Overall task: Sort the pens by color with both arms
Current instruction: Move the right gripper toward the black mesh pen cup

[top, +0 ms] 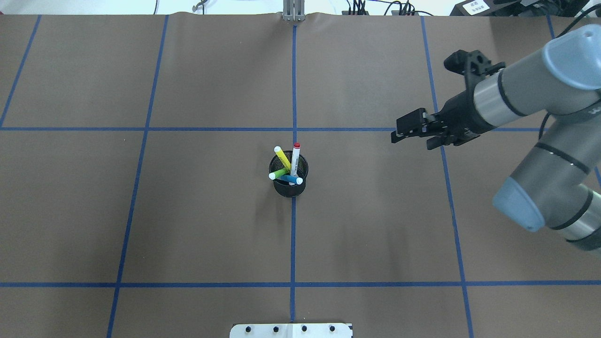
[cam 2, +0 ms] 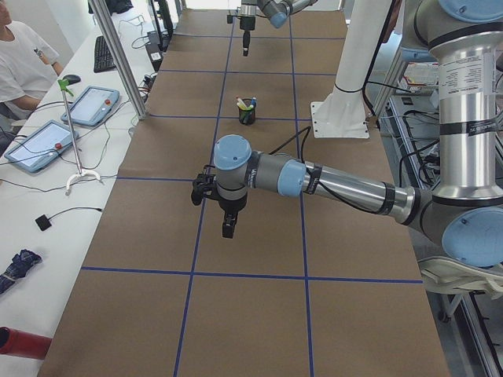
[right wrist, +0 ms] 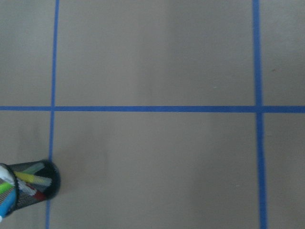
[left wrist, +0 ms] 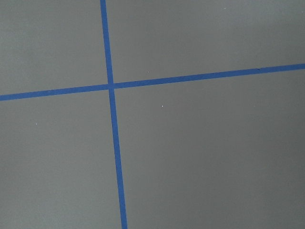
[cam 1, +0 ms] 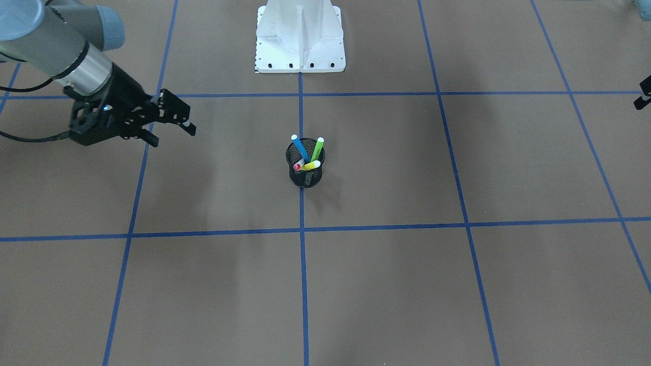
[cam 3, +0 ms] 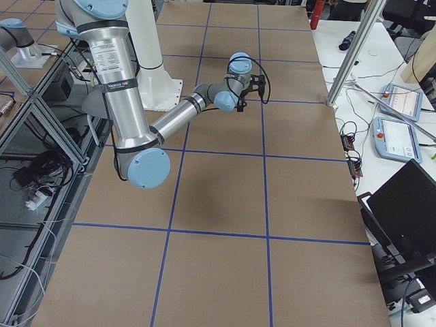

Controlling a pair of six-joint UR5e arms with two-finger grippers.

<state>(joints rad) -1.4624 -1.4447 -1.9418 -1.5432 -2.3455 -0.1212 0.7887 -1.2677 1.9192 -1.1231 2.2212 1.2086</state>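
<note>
Several pens stand together in a black mesh cup (top: 289, 188) at the table's middle: yellow (top: 282, 157), red-and-white (top: 295, 158), lime green (top: 278, 174) and blue (top: 293, 179). The front-facing view shows the same cup (cam 1: 305, 178) with the blue pen (cam 1: 300, 148) and green pen (cam 1: 317, 148) leaning out. My right gripper (top: 411, 140) hovers open and empty well to the cup's right; its wrist view catches the cup (right wrist: 33, 188) at the lower left corner. My left gripper (cam 2: 228, 224) hangs over bare paper far from the cup; I cannot tell whether it is open or shut.
Brown paper with a blue tape grid (left wrist: 110, 86) covers the table. The white base mount (cam 1: 300, 46) stands at the robot's edge. A person (cam 2: 20, 63) sits at a side bench with tablets (cam 2: 94, 106). A laptop (cam 3: 402, 211) lies beyond the table's far edge.
</note>
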